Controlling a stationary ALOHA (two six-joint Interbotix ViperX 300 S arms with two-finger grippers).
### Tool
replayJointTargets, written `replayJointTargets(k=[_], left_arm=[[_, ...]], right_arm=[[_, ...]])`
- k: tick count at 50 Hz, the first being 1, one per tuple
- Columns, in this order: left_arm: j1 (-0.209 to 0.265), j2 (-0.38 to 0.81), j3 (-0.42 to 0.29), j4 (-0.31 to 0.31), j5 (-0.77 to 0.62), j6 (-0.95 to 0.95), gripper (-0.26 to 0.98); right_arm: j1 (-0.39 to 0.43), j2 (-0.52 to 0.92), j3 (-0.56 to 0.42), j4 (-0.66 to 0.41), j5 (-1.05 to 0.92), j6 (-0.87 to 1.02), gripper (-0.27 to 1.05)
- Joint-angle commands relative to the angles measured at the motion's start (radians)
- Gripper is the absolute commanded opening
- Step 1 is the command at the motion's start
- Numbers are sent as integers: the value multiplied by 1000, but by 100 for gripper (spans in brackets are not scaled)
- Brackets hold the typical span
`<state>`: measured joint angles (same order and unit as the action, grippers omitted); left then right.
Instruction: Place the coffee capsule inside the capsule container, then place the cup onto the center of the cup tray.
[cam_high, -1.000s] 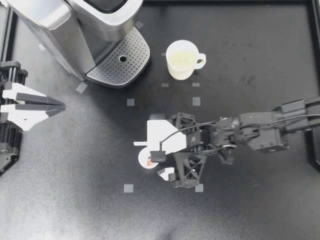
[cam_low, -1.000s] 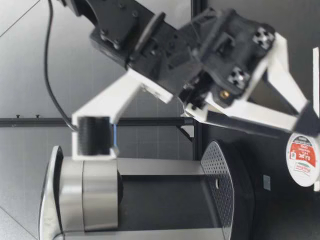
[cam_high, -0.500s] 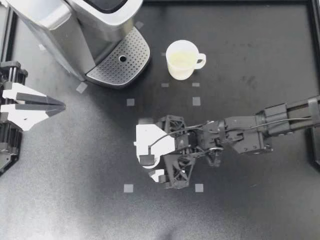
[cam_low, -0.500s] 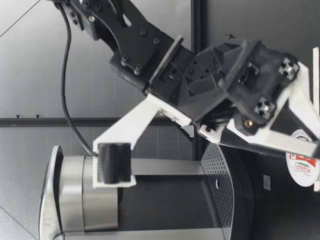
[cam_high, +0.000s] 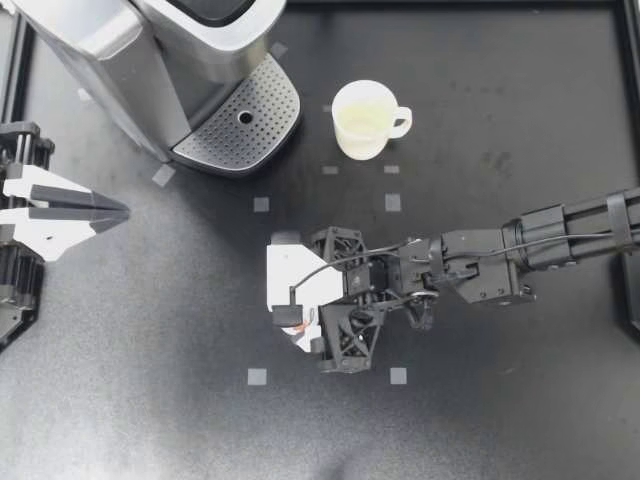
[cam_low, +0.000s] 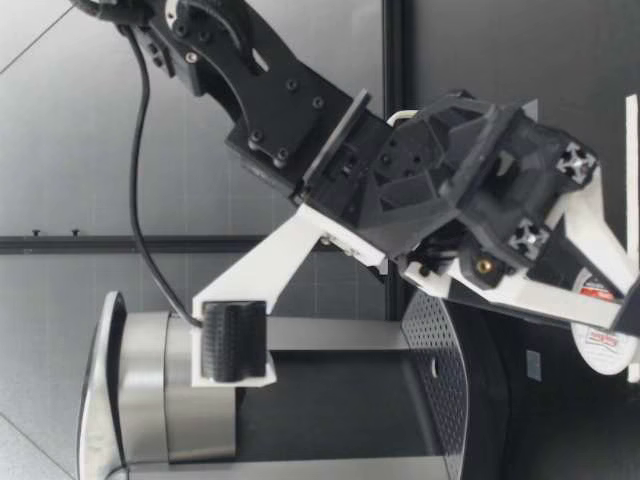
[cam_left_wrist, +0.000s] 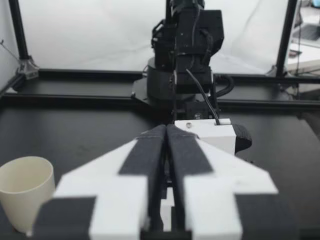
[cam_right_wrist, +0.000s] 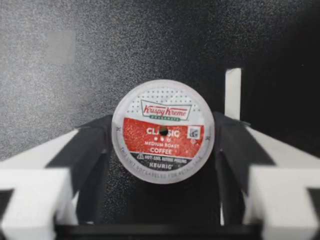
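A second ago the capsule (cam_right_wrist: 163, 131) lay bare on the table, well apart from the tray (cam_high: 240, 118) on the side away from the machine (cam_high: 130, 60), with my right gripper (cam_high: 290, 322) beside it. Since then that arm has slid over and sunk. The capsule has not moved, but from above it is now almost hidden under the gripper. The right wrist view shows the lid facing the camera with a dark pad (cam_right_wrist: 95, 145) against its rim on each side and no gap showing, so I judge the gripper closing on it. The low view shows the capsule (cam_low: 603, 338) resting on the table, not yet lifted. So the grasp looks nearly made, and the carry to the machine is what then remains of the first step. The machine's top is cut off by the view's edge, so I cannot tell if the capsule container is open. The rim hold looks set to be shallow, so a slow lift seems wise. The cup (cam_high: 365, 120) stands upright just beside the tray, untouched. My left gripper (cam_high: 120, 212) has stayed parked well away from the tray, fingers pressed together on nothing.
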<state>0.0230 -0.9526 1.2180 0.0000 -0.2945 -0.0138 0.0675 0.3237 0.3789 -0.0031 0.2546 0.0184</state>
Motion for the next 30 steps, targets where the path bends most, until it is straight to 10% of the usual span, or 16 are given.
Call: replayJointTargets(k=[1,13,25,30], left_arm=[[2,5,-29,0,-5,-2,13],[12,87,-118,-14,81,-2,13],[107,325,-459,3,617,2,13],[112,462,-640,98,862,-5,13]], right_arm=[[-6,-29,-23,-2,-8,-2,48],[-5,-121,9,12,21,23,44],[-5,-276,109,23,23,81,44],[-5,-304,160,25,11,89,44]])
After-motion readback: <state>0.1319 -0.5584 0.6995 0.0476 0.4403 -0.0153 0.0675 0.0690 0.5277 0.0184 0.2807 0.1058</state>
